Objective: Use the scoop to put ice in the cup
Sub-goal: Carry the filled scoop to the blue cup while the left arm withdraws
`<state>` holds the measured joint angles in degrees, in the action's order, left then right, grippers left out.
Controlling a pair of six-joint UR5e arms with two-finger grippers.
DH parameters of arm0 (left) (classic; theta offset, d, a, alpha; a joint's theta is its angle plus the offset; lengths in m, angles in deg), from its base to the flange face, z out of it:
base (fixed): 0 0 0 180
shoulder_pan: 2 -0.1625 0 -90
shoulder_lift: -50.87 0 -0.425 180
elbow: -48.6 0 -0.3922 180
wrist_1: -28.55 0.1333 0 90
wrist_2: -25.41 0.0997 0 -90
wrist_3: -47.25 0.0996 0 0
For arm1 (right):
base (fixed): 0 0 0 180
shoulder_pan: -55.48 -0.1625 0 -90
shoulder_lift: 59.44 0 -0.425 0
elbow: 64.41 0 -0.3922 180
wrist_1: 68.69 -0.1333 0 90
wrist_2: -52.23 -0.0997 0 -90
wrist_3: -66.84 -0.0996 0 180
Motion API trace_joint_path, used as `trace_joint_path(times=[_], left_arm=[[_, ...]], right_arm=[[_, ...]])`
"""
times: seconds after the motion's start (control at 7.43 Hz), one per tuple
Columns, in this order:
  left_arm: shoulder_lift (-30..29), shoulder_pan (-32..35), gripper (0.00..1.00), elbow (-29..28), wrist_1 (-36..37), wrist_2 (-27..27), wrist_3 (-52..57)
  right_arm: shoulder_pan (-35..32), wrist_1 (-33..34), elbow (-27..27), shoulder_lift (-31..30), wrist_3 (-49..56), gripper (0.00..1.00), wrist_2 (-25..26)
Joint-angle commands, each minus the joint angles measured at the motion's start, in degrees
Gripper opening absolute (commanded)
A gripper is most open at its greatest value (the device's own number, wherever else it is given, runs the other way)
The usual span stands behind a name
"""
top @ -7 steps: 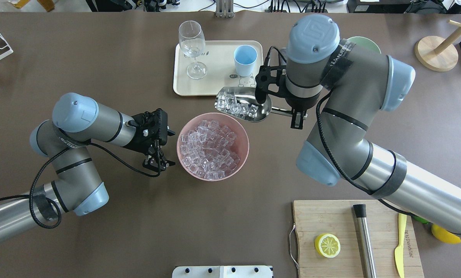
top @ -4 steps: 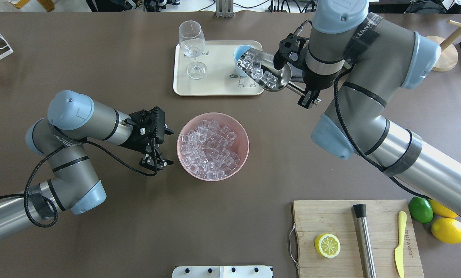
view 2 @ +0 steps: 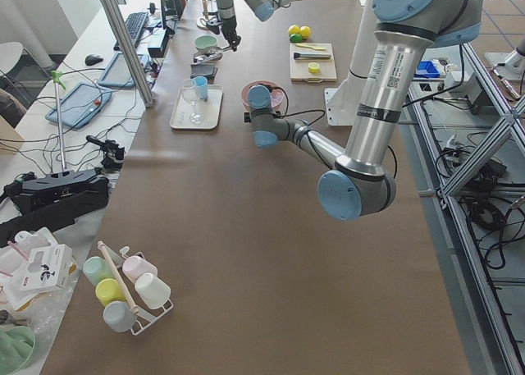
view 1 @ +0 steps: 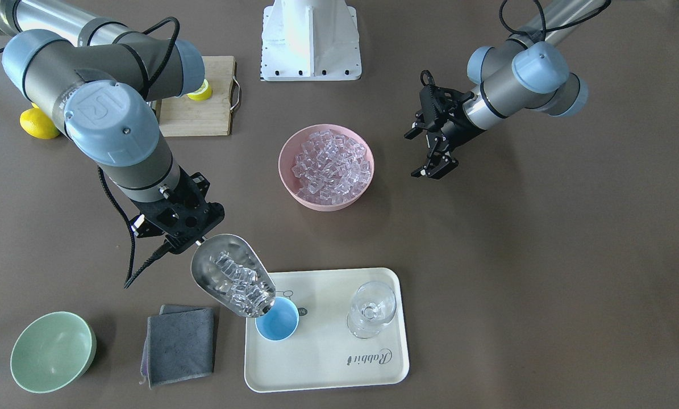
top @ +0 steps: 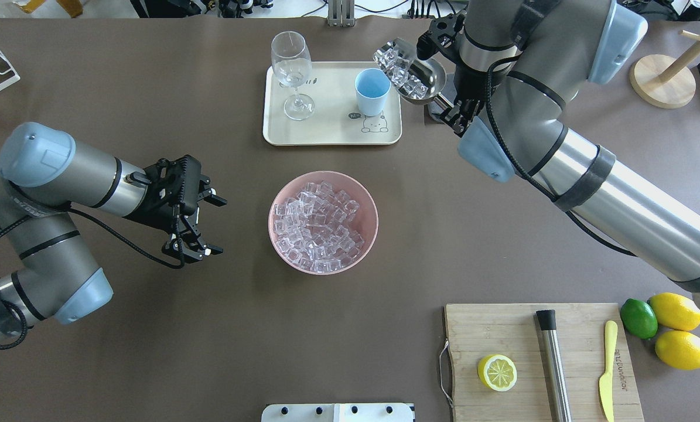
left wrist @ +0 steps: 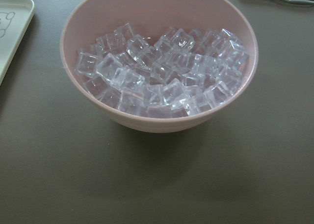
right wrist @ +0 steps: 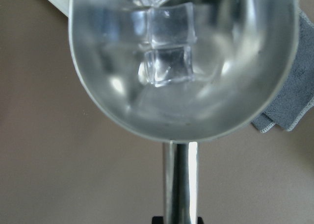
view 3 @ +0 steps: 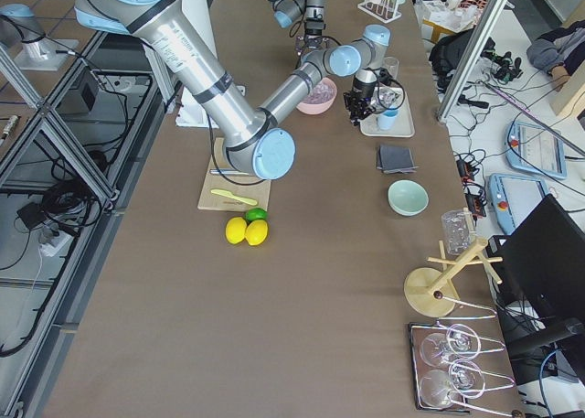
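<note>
Near round cup [view 1: 278, 329], shiny steel scoop [view 1: 231, 281]

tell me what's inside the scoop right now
Clear ice cubes lie in the scoop, bunched toward its open front; the rear is bare metal. Cubes under the top layer are hidden.

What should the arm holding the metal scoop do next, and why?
Probably tip the scoop mouth-down a little further, so that the ice slides out. The right gripper holds it loaded with cubes. In the front view its mouth sits right at the rim of the cup, and the cup's inside shows only blue, with no cubes in it yet.
</note>
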<state>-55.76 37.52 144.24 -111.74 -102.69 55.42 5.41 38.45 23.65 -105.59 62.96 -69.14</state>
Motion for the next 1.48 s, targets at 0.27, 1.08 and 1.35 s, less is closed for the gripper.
trace_joint_path(times=[0.27,1.08,1.35], left_arm=[[0.7,4.9,0.99,8.1,18.7,-5.2,-0.1],[7.8,30.9,0.99,8.2,30.7,-21.6,-0.8],[10.3,39.4,0.99,1.1,30.7,-28.5,-0.8]], right_arm=[[-0.1,16.5,-10.4,11.2,9.4,0.0,2.5],[0.0,23.8,-21.8,19.7,18.6,0.0,9.2],[0.0,23.9,-22.9,20.1,19.5,0.0,10.2]])
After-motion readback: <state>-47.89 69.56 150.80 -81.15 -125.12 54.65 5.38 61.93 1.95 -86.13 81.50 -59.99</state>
